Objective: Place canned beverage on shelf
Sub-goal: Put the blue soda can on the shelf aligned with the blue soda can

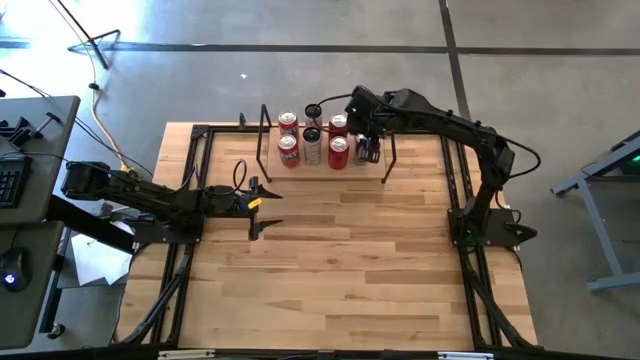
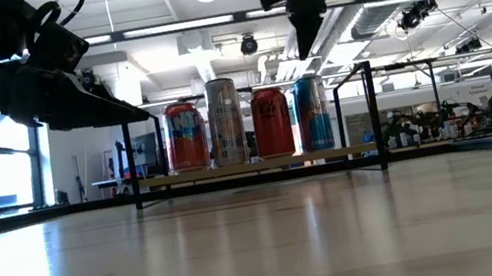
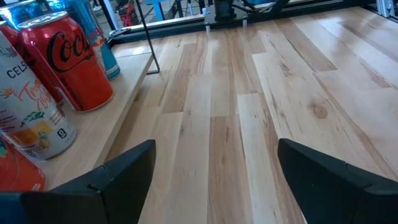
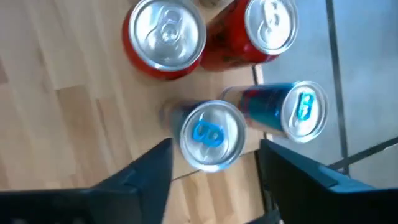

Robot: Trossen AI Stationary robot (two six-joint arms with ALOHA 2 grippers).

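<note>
The shelf (image 1: 325, 163) stands at the far side of the bench (image 1: 330, 270), and several cans stand upright on it in two rows. At its right end stands a blue can (image 4: 211, 134), with a second blue can (image 4: 292, 112) just beside it. The right gripper (image 4: 214, 168) hangs over the blue can with its fingers apart, one on each side, not touching it. The left gripper (image 3: 214, 180) waits low over the bench, near the shelf's left end, fingers wide.
</note>
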